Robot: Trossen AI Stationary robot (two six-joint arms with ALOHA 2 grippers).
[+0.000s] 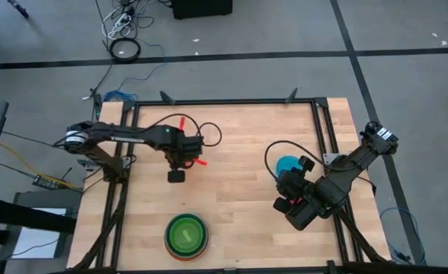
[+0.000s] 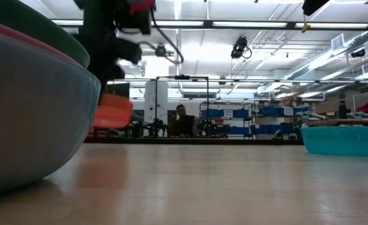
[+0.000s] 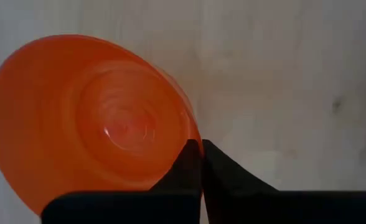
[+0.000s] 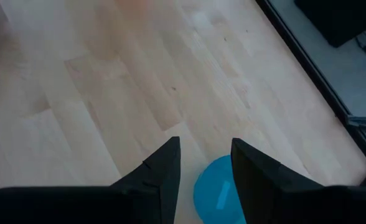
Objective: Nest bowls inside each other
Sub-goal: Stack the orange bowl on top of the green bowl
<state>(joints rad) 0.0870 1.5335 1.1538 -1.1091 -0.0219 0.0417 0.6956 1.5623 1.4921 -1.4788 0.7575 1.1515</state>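
The left gripper [image 3: 201,155] hangs over the middle of the wooden table [image 1: 239,205], toward its left side, with its two dark fingers pinched together on the rim of a round red-orange plastic bowl [image 3: 93,118]; the low view shows this bowl [image 2: 112,111] tilted and lifted clear of the tabletop. From above the bowl is mostly hidden under the arm. Near the front edge of the table, a little left of centre, sits a nested stack of round plastic bowls [image 1: 187,236], the green one innermost on top and an orange rim showing at its base. The right gripper [image 4: 205,163] waits over the right half of the table, its fingers parted at a middling width and holding nothing, directly above a small round cyan plastic bowl [image 4: 217,194] that stands upright on the wood [image 1: 288,164].
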